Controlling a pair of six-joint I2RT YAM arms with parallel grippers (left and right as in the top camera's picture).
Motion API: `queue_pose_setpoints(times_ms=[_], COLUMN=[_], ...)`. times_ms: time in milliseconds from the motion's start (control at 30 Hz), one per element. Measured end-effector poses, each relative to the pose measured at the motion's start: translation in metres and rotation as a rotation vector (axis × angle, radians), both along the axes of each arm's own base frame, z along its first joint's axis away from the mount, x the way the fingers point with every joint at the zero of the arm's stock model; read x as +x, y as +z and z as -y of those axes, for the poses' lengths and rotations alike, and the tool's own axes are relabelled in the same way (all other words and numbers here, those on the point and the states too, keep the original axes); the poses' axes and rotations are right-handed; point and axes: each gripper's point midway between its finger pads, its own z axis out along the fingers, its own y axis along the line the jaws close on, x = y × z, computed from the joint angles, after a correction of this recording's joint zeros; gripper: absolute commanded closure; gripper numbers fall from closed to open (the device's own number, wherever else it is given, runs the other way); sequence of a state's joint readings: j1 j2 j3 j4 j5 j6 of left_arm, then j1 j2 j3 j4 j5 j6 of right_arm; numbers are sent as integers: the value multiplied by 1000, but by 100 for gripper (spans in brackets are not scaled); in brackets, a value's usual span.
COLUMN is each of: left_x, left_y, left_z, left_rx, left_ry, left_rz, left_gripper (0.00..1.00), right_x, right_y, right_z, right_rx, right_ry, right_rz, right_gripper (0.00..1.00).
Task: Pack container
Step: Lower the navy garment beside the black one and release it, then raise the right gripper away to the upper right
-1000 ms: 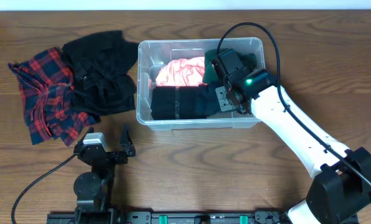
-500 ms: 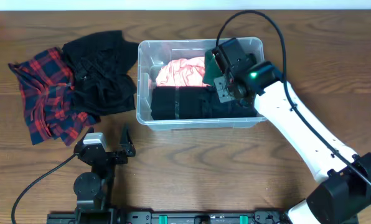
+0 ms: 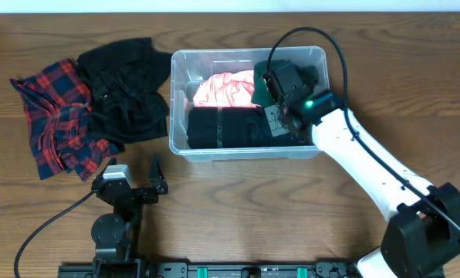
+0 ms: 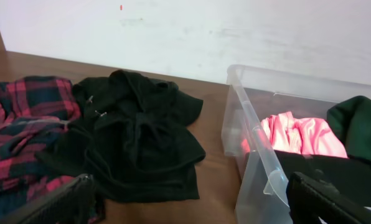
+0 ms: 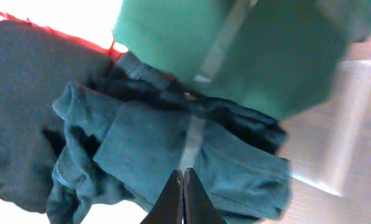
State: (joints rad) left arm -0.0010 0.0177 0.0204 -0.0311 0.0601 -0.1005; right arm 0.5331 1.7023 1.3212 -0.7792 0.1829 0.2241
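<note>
The clear plastic container (image 3: 214, 54) stands at the table's middle back. It holds a pink garment (image 3: 226, 89), a green garment (image 3: 259, 91) and a folded black garment (image 3: 218, 127). My right gripper (image 3: 279, 116) is inside the container's right half. In the right wrist view its fingers (image 5: 183, 171) are pressed together, empty, over the dark garment (image 5: 173, 143), with the green garment (image 5: 235, 50) just beyond. My left gripper (image 3: 135, 171) is open near the front edge. In the left wrist view the container's near corner (image 4: 260, 162) is beside its right finger.
A black garment (image 3: 126, 93) and a red plaid garment (image 3: 56, 116) lie crumpled left of the container; both show in the left wrist view, black (image 4: 136, 137) and plaid (image 4: 23, 124). A black cable arcs over the right arm.
My right gripper rose toward the container's back half a second ago and has come back down over the dark garment. The left arm has not moved.
</note>
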Motion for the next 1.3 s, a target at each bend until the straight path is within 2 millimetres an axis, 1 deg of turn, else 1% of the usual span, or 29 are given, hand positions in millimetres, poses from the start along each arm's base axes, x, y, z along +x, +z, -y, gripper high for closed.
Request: queue_pose_setpoints(times_ms=[133, 300, 467, 533, 600, 733, 800, 1000, 1100, 1133, 1167, 1200, 1233, 1267, 1300], left_x=[0, 0, 0, 0, 0, 0, 0, 0, 0, 0, 0, 0, 0, 0, 0], left_y=[0, 0, 0, 0, 0, 0, 0, 0, 0, 0, 0, 0, 0, 0, 0], left_z=[0, 0, 0, 0, 0, 0, 0, 0, 0, 0, 0, 0, 0, 0, 0], left_rx=[0, 0, 0, 0, 0, 0, 0, 0, 0, 0, 0, 0, 0, 0, 0], left_ry=[0, 0, 0, 0, 0, 0, 0, 0, 0, 0, 0, 0, 0, 0, 0], left_rz=[0, 0, 0, 0, 0, 0, 0, 0, 0, 0, 0, 0, 0, 0, 0], left_gripper=[2, 2, 2, 2, 2, 2, 2, 2, 2, 2, 2, 2, 2, 2, 2], right_x=[3, 9, 10, 10, 10, 9, 9, 7, 4, 4, 3, 3, 5, 8, 12], right_y=[-15, -24, -32, -39, -47, -72, -80, -83, -80, -77, -73, -66, -55, -41, -27], right_z=[-8, -18, -21, -21, -21, -21, -21, -20, -19, -18, -18, -18, -19, -21, -22], right_rx=[45, 97, 115, 112, 103, 80, 72, 65, 51, 48, 45, 42, 48, 56, 66], right_ry=[18, 40, 49, 53, 53, 53, 54, 54, 53, 53, 53, 54, 52, 53, 53], right_rz=[24, 65, 78, 68, 54, 6, -6, -19, -44, -49, -54, -58, -48, -29, -5], right_gripper=[99, 99, 99, 99, 99, 99, 99, 99, 99, 97, 92, 82, 70, 60, 53])
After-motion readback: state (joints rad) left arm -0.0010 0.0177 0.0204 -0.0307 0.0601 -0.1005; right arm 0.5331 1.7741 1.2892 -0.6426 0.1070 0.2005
